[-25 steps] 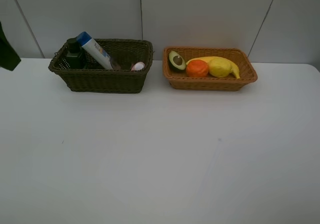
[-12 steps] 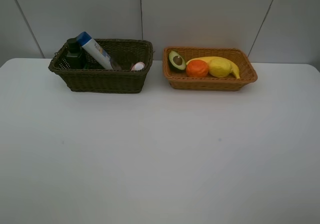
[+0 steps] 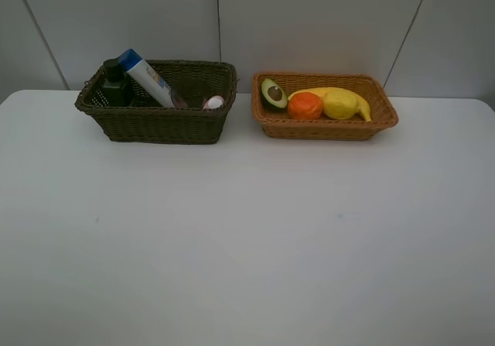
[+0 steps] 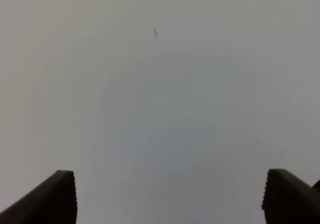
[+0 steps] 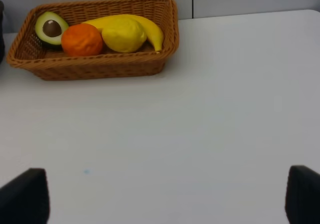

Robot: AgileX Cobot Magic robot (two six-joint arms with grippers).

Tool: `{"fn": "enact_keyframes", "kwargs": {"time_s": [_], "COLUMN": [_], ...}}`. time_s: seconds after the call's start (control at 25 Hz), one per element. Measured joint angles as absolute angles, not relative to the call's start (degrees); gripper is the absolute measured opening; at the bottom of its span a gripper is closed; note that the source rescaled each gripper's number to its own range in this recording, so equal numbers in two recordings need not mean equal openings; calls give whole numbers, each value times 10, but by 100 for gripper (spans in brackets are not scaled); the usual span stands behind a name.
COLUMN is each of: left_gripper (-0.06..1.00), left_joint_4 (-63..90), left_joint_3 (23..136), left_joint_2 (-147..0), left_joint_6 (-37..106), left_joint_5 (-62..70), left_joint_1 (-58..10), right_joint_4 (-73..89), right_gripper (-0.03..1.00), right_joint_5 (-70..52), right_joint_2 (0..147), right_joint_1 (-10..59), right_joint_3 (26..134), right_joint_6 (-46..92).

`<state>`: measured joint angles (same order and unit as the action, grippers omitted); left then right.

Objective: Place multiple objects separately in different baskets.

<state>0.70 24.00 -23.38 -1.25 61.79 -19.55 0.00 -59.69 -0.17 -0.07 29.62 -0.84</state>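
- The dark olive-brown basket (image 3: 158, 103) sits at the back of the white table (image 3: 247, 238), and it holds the containers: the dark green square bottle (image 3: 114, 85) stands upright in its far left corner, the white blue-capped bottle (image 3: 147, 77) leans on the rim beside it, and the pink white-capped bottle (image 3: 213, 102) shows only its cap near the right wall.
- I cannot see the mauve cup in any view; the basket's depth may hide it.
- The orange-tan basket (image 3: 325, 125), just beside the first and not touching it, holds the 4 fruits: the avocado half (image 3: 273, 94) cut side up, the orange (image 3: 305, 105), the yellow lemon (image 3: 339, 104) and the banana (image 3: 357, 100) curving behind them.
- This split reads as sorting by kind: bottles together, fruit together.
- The left gripper (image 4: 167, 196) has its jaws spread wide over bare table and grips nothing.
- The right gripper (image 5: 162, 196) is likewise spread wide and empty, facing the fruit basket from well apart.
- Nothing lies loose on the table, so the sorting looks finished.
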Motion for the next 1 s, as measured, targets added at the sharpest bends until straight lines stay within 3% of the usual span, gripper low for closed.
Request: {"fn": "enact_keyframes", "kwargs": {"time_s": [0.2, 0.6, 1.0], "left_gripper": [98, 98, 98], "left_joint_4": [8, 37, 39], "left_joint_3": [240, 240, 240], "left_joint_2": [-217, -134, -22], "left_joint_6": [-13, 0, 0], "left_joint_5": [618, 618, 618], "left_joint_1": [-175, -67, -52], "right_joint_4": [0, 0, 0], "right_gripper": [100, 100, 100], "right_joint_5": [-597, -597, -597], "right_joint_2": [-2, -2, -2], "right_joint_1": [-1, -1, -1], "right_joint_3": [296, 296, 296], "right_joint_6": [-8, -8, -8]}}
